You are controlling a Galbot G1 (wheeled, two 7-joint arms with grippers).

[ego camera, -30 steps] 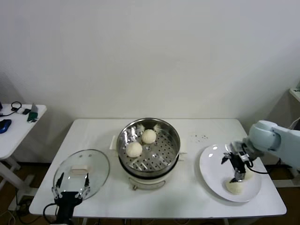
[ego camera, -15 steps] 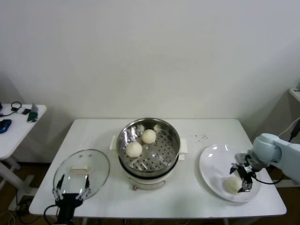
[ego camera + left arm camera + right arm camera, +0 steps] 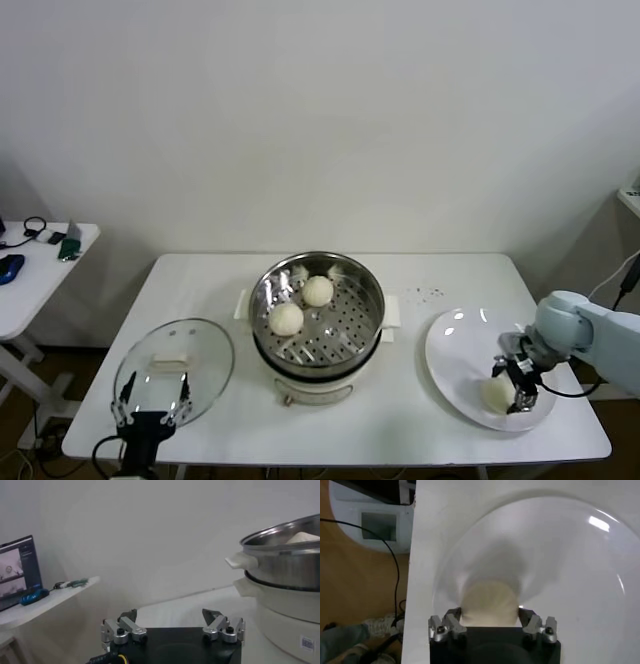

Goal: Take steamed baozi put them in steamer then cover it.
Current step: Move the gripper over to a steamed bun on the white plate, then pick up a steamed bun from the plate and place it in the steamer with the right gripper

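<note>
**Q:** Over on the white plate (image 3: 452, 352), what is different from a second ago?

**A:** The right end effector (image 3: 508, 388) has come down from above the plate and dropped low around one of the two steamed baozi (image 3: 497, 392) left there. A second ago its fingers stood wide and just over the bun; now they have drawn in, and the right wrist view shows a pad touching each flank of the bun (image 3: 488, 604). I read that as clamped on the bun, or very nearly so, with the bun not yet lifted off the plate.

**Q:** And the rest of the setup?

**A:** Unchanged. Two steamed baozi (image 3: 286, 318) sit on the perforated floor of the steamer (image 3: 370, 290) at the middle of the worktop (image 3: 420, 420). The cover (image 3: 205, 350) lies flat on the worktop to the steamer's left, well apart from it. The left end effector (image 3: 152, 405) hangs at the near edge by the cover, fingers spread apart and holding nothing.

**Q:** What does that mean for the task?

**A:** Roughly halfway on the loading, I'd judge. This grasp starts the third transfer. The bun is soft, so a hard squeeze could dent it and a light one could let it slip on the way over the steamer's rim. Covering comes only after the plate is cleared, and the left end effector looks placed for that.
</note>
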